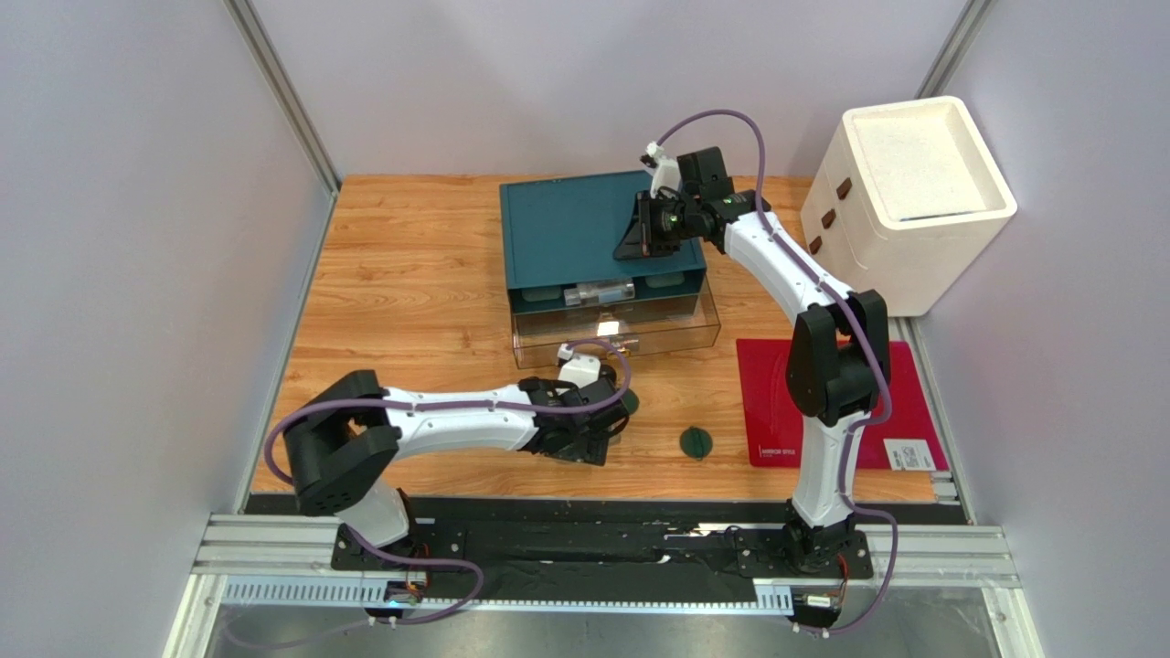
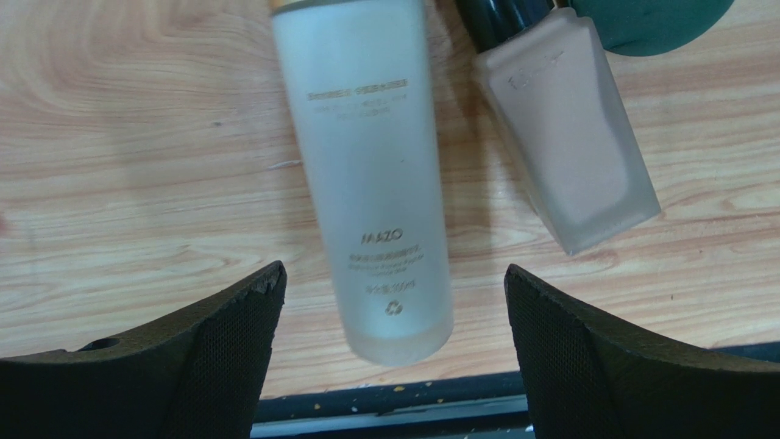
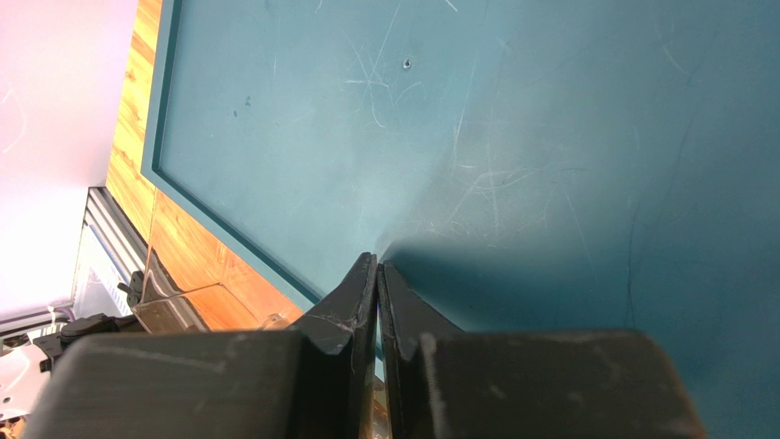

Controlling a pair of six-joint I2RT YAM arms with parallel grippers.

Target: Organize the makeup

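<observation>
My left jaws stand spread wide and empty, one on each side of the cream bottle [image 2: 366, 183]. It lies flat on the surface [image 2: 137, 137], so I judge they are lined up to close across its body. A squarish beige bottle [image 2: 568, 137] lies just beside it. The left arm [image 1: 453, 414] reaches low, forearm almost level. The right arm [image 1: 797, 274] stretches far forward, jaws shut on nothing, tips seemingly on the teal box [image 3: 549, 137], probably bracing it while its clear drawer [image 1: 618, 329] stands out.
</observation>
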